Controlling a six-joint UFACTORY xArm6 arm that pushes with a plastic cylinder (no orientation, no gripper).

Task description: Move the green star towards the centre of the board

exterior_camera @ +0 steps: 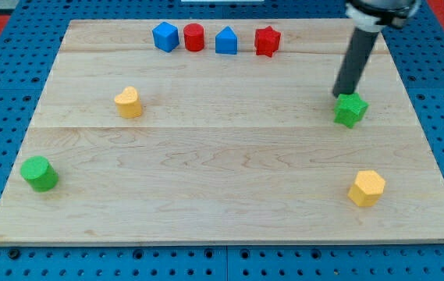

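Note:
The green star (pixel 351 109) lies on the wooden board (pixel 222 179) at the view's right, a little above mid-height. My tip (pixel 340 95) is at the end of the dark rod, which comes down from the view's top right. The tip stands right at the star's upper left edge, touching it or nearly so.
A row along the view's top holds a blue cube (pixel 165 37), a red cylinder (pixel 194 37), a blue house-shaped block (pixel 226 40) and a red star (pixel 267 40). A yellow heart (pixel 129 102) lies at left, a green cylinder (pixel 40 173) at bottom left, a yellow hexagon (pixel 367 188) at bottom right.

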